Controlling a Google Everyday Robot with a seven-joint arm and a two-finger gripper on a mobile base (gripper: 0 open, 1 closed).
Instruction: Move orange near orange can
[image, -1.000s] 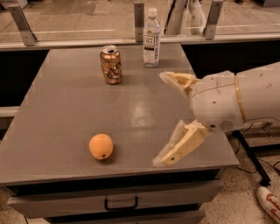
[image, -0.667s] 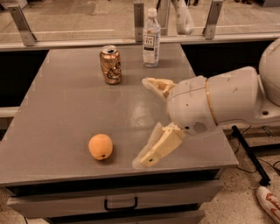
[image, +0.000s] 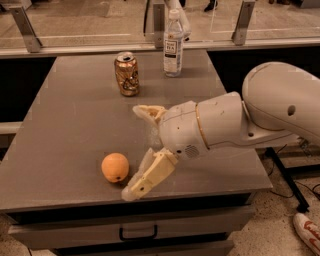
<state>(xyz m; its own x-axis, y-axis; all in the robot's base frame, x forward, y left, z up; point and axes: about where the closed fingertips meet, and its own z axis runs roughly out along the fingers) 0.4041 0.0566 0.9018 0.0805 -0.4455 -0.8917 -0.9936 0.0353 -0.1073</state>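
The orange (image: 115, 167) sits on the grey table (image: 70, 125) near its front edge, left of centre. The orange can (image: 127, 74) stands upright at the back of the table, well apart from the orange. My gripper (image: 138, 150) comes in from the right on a large white arm (image: 250, 120). It is open, with one finger (image: 149, 113) farther back and the other finger (image: 148, 175) close to the orange's right side. The gripper holds nothing.
A clear plastic water bottle (image: 173, 43) stands to the right of the can at the table's back edge. A drawer with a dark handle (image: 138, 233) is under the tabletop. A metal rail and glass run behind the table.
My gripper has moved left across the table toward the orange, staying open. The orange and can have not moved.
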